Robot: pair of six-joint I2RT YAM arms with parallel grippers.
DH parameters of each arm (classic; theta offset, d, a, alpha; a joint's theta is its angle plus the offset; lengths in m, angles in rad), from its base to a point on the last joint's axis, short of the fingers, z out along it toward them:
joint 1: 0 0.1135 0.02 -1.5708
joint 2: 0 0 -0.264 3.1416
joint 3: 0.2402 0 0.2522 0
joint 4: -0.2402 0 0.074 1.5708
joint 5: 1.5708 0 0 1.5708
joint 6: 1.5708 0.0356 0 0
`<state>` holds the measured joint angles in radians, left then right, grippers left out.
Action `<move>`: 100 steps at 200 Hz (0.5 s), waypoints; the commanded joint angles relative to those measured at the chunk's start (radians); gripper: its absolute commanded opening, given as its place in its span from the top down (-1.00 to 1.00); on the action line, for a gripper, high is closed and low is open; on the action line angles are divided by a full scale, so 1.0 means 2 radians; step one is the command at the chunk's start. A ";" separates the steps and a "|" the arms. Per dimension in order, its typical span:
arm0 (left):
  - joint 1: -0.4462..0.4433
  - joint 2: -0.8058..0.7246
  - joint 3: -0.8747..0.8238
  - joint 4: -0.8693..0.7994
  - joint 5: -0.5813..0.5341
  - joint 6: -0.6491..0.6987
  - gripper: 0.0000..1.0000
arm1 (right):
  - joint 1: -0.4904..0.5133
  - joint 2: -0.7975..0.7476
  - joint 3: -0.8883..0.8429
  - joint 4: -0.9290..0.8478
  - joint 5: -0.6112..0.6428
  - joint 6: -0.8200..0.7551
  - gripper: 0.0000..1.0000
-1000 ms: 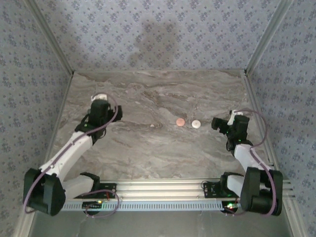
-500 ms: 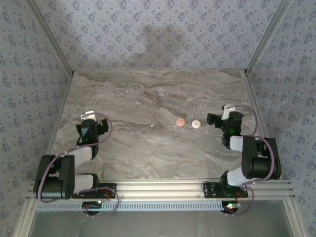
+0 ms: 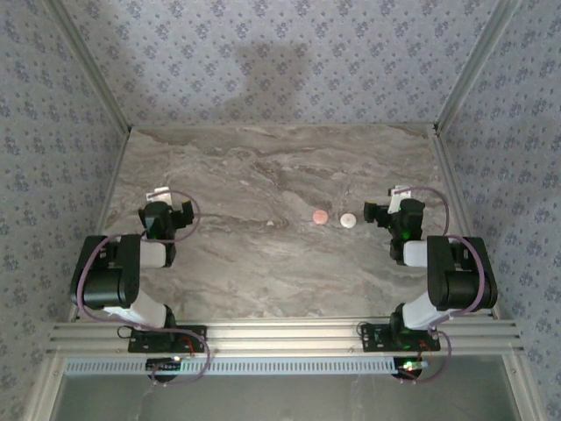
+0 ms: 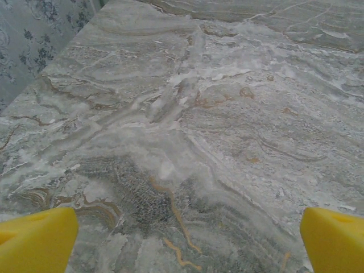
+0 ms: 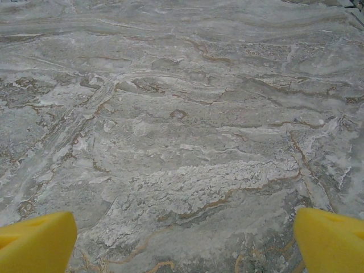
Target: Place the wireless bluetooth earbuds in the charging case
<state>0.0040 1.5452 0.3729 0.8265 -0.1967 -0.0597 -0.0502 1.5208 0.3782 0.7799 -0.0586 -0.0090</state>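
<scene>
L: my left gripper (image 3: 172,203) released, empty, yellow fingertips (image 4: 35,240) cut off at frame edge | tiny white plastic earbud (image 3: 270,224) mid grey marble surface (image 3: 263,167), shape too small to tell | copper round disc (image 3: 321,216) just beside white round disc (image 3: 349,219) | R: my right gripper (image 3: 387,204) released, empty

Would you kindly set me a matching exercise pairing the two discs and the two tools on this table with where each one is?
Things:
1. copper-coloured disc
2. white disc
3. left tool
4. right tool

Places:
a. open, just to the right of the white disc
b. open, far from both discs, on the left side of the table
c. the disc nearer the right tool
d. the disc nearer the table's middle

Pairs: 1-d, 2-c, 3-b, 4-a.
</scene>
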 commanded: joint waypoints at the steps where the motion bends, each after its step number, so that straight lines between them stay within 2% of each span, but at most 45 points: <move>1: -0.003 -0.005 0.013 0.011 0.015 0.006 -0.99 | -0.003 0.003 0.008 0.014 0.010 -0.005 -1.00; 100: -0.003 -0.005 0.013 0.009 0.015 0.006 -0.99 | -0.003 0.003 0.007 0.013 0.009 -0.005 -1.00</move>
<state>0.0036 1.5452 0.3782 0.8265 -0.1783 -0.0528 -0.0502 1.5208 0.3782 0.7826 -0.0586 -0.0090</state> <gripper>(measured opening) 0.995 0.998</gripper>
